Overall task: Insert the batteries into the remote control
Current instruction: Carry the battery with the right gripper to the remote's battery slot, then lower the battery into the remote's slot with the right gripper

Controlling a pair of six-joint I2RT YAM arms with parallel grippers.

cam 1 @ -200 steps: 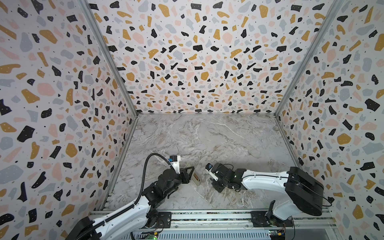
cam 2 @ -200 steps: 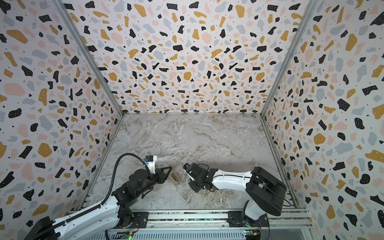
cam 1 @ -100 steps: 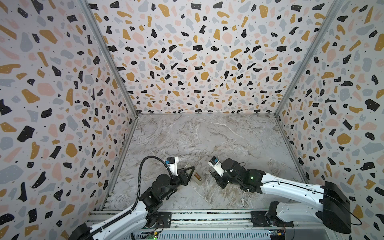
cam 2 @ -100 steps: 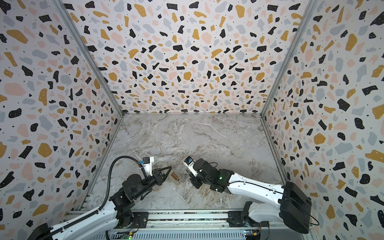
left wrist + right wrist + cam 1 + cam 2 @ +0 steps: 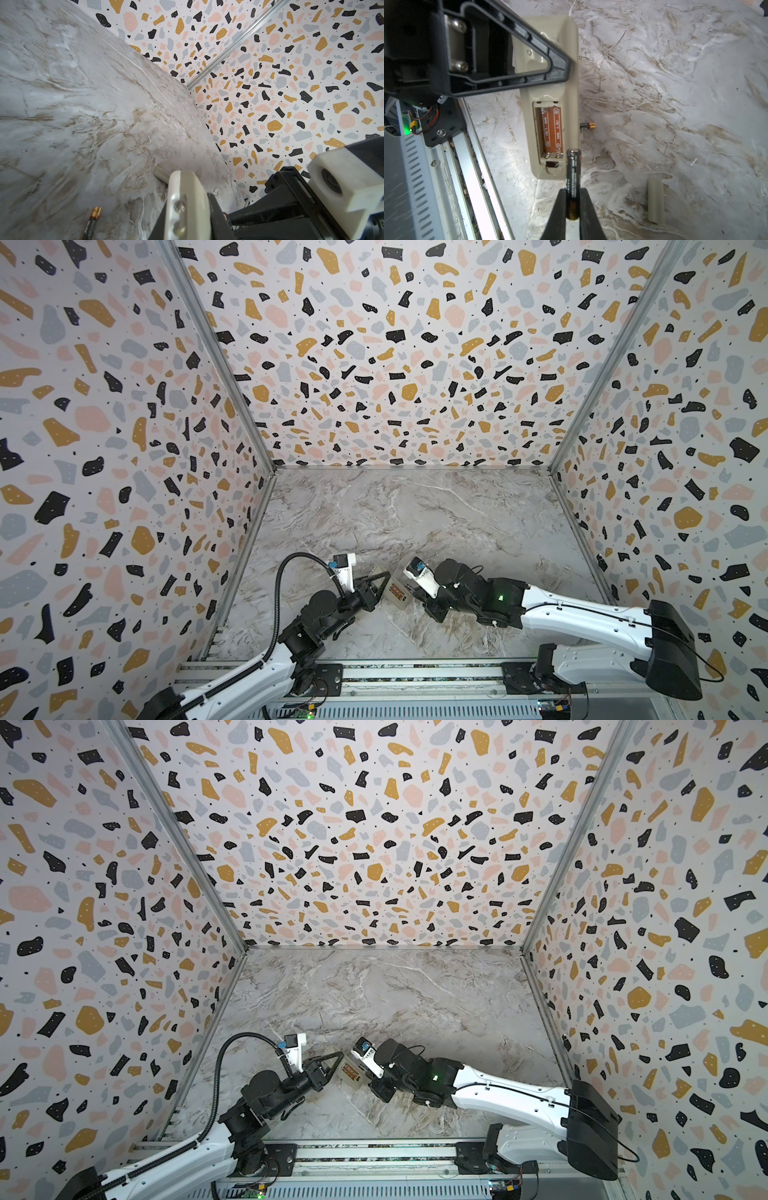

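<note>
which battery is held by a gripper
The battery pinched in the right gripper, tip near the open compartment of the remote control; the other battery lies loose on the table beside it.

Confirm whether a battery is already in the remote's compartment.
No: both slots of the remote lie bare; the right gripper holds one battery.

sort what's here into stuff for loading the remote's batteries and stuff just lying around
For the job:
remote control, compartment open and empty
battery held in right pincer
second battery, loose beside the remote
left pincer, holding the remote

Lying about:
pale cover piece, apart from the remote
</note>
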